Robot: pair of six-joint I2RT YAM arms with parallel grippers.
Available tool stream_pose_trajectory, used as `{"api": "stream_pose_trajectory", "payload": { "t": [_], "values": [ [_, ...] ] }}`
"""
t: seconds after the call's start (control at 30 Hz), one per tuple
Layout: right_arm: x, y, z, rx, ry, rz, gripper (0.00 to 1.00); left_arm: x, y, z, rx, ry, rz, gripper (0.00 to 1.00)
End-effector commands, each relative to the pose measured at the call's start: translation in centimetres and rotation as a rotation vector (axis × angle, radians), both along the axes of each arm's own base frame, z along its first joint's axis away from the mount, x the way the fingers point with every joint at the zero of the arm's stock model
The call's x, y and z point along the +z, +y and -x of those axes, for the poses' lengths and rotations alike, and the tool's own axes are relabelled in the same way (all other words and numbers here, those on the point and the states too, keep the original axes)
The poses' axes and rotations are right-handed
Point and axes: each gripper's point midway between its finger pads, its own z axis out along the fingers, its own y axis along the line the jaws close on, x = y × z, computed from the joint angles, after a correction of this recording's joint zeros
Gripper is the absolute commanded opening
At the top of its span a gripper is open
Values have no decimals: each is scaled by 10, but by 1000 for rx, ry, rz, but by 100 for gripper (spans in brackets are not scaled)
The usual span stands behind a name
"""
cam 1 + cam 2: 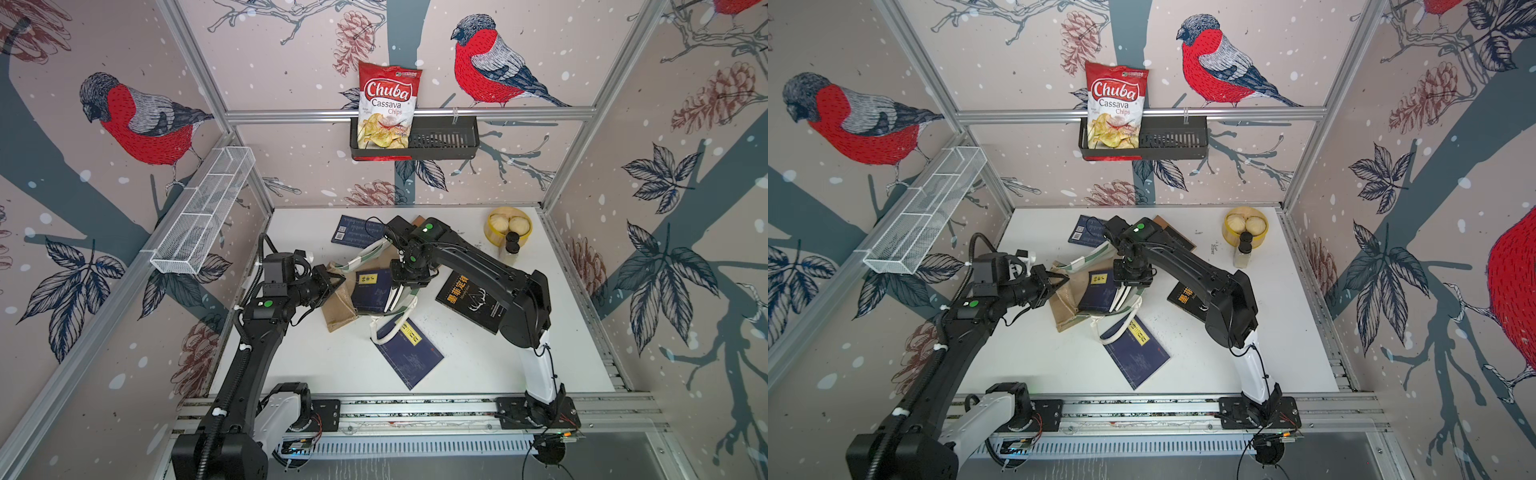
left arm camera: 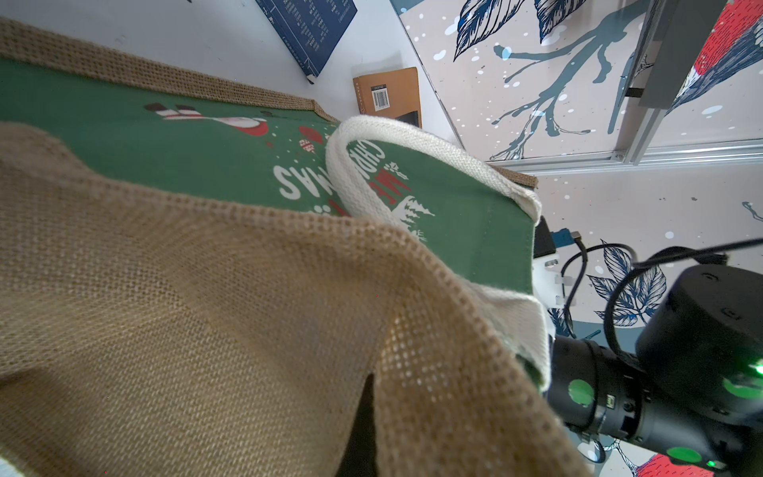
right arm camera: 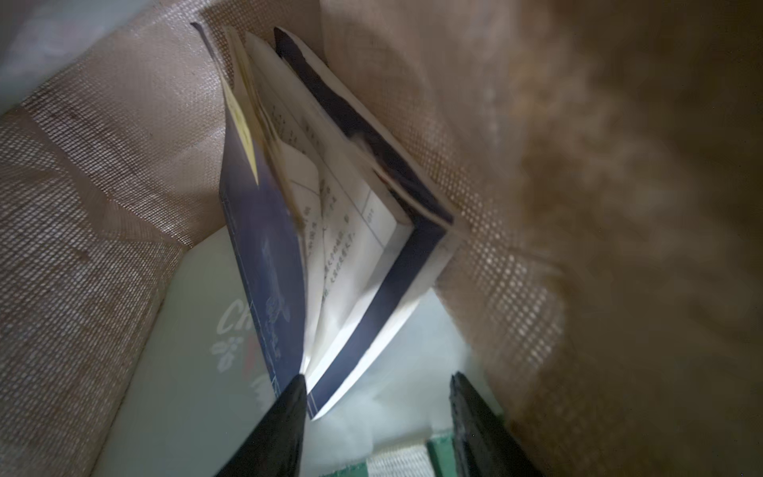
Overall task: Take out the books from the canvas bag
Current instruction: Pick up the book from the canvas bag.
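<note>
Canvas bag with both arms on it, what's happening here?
The left gripper is shut on the jute edge of the canvas bag, holding it. The right gripper is inside the bag, jaws open, one finger at the corner of a fanned-open navy book; it grips nothing. Already outside the bag lie the front navy book, the black antler book, the back navy book and the brown book.

Five visible books [image 1: 409, 353], one canvas bag [image 1: 338, 307]
</note>
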Motion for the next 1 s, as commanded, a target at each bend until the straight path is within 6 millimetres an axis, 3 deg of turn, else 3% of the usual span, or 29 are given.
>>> {"api": "stream_pose_trajectory", "payload": {
  "t": [0.0,0.17,0.5,0.97],
  "values": [
    [-7,1,-1,-37,15,-2,50,3,-2,2,-17,-10,3,0],
    [-17,-3,-2,-43,29,5,31,3,-2,1,-16,-10,2,0],
    [-26,12,-9,-61,56,-83,32,5,-2,1,-21,-13,6,0],
    [-13,24,-14,-100,33,-282,8,6,-3,0,-24,-19,10,0]
  ]
}}
